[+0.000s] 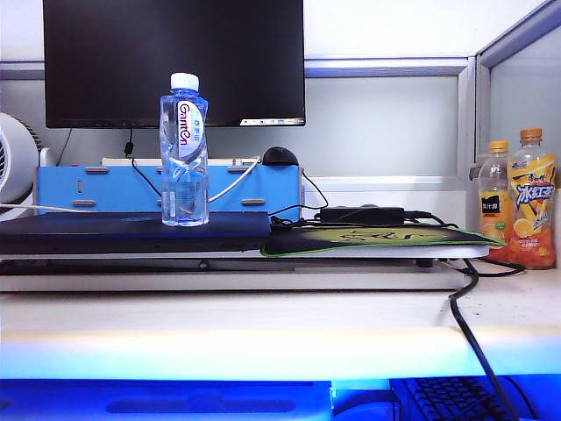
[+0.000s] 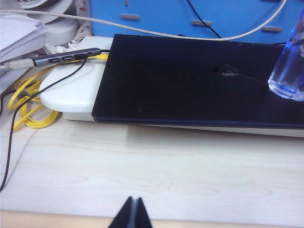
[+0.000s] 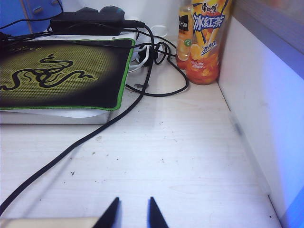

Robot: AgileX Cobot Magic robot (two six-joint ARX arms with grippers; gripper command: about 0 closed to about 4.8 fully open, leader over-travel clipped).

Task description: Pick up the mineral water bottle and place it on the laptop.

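The mineral water bottle (image 1: 184, 151), clear with a white cap and a "Ganten" label, stands upright on the dark laptop (image 1: 131, 231). In the left wrist view its base (image 2: 287, 78) rests on the laptop's matte lid (image 2: 190, 85). My left gripper (image 2: 134, 202) is shut with nothing between its fingers, low over the pale desk, well short of the laptop. My right gripper (image 3: 133, 203) is open and empty, above bare desk in front of the mouse pad, far from the bottle. Neither gripper shows in the exterior view.
A green-yellow mouse pad (image 3: 61, 71) lies beside the laptop, black cables (image 3: 95, 133) trailing off it. Two orange-capped drink bottles (image 1: 519, 210) stand against the right partition wall (image 3: 266, 95). A black monitor (image 1: 175, 61) and blue stand (image 1: 131, 189) sit behind. Yellow cable (image 2: 28, 102) coils left of the laptop.
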